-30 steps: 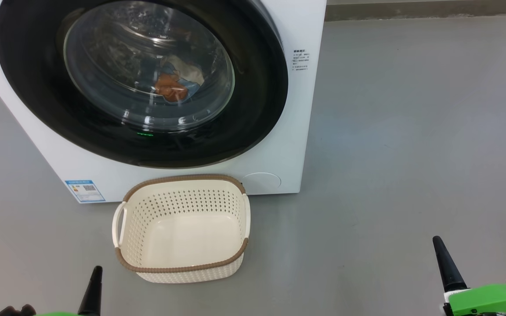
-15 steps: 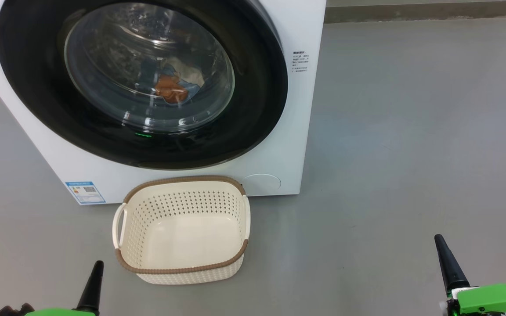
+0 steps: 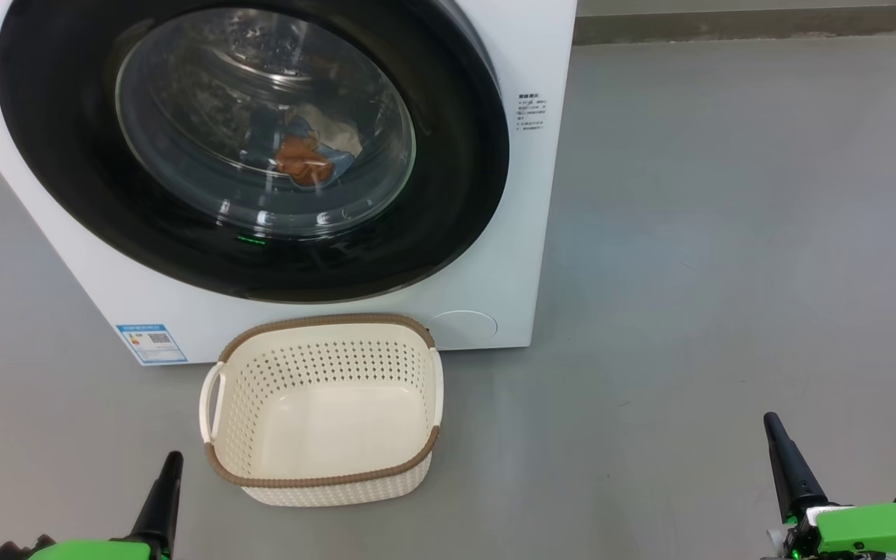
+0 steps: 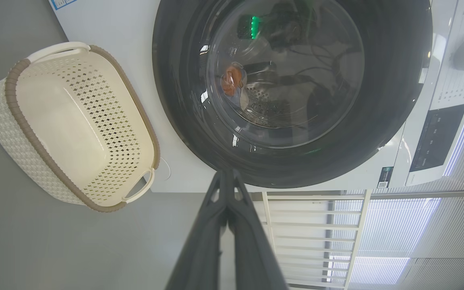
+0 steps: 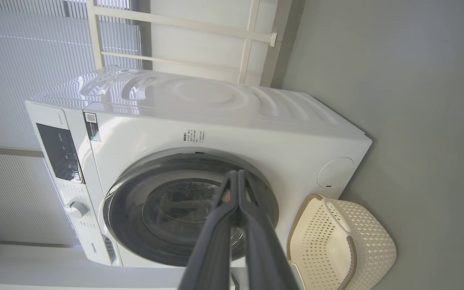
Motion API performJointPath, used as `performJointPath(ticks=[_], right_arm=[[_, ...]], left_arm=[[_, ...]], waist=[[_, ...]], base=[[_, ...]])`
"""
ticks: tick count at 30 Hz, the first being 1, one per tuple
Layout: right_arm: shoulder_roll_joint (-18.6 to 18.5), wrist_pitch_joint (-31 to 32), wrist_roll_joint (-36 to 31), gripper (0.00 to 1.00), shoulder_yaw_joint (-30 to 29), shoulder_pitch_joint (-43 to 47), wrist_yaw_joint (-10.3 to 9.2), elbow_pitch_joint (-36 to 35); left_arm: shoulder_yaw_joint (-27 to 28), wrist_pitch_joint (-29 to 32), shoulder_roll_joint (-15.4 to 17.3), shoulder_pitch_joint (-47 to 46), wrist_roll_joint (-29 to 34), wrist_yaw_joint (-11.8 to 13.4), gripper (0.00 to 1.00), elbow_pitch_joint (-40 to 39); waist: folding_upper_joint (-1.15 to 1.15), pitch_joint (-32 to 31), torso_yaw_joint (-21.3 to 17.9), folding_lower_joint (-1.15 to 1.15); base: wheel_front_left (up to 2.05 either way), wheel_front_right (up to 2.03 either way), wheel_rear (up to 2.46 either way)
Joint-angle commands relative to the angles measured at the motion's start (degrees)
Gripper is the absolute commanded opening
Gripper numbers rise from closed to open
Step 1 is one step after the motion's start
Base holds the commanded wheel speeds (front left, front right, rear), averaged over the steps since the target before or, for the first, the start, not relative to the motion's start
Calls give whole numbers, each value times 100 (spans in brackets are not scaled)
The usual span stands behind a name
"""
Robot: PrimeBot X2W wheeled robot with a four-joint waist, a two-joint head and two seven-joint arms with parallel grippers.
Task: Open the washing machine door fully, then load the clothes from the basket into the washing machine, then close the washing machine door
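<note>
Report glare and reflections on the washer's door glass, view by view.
Head view: sharp; small highlights low on the washing machine door, clothes readable behind. Left wrist view: green light and dark shapes mirrored in the glass. Right wrist view: striped glare atop the washing machine, glass dim.

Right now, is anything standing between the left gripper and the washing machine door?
Nothing visible does. The left gripper, fingers shut, points at the rim of the closed washing machine door; the empty basket sits on the floor off to one side.
</note>
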Motion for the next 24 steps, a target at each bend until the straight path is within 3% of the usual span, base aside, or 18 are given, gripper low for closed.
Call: performJointPath(ticks=[1,10,24], right_arm=[[2,71,174,0,59,-312,-6,-187],[76,224,634,0,14,-343,-9,-231],[78,229,650,0,12,-344,-9,-233]], left_arm=[[203,62,56,-281,-195,-16,0,-102],[262,216,42,-342,-751,-17,0,-95],[269,226,37,-345,-766,-17,0,-95]], waist=[[0,-4,0,0],[0,-23,-2,0],[0,-23,-2,0]], base=[[0,0,0],[0,0,0],[0,0,0]])
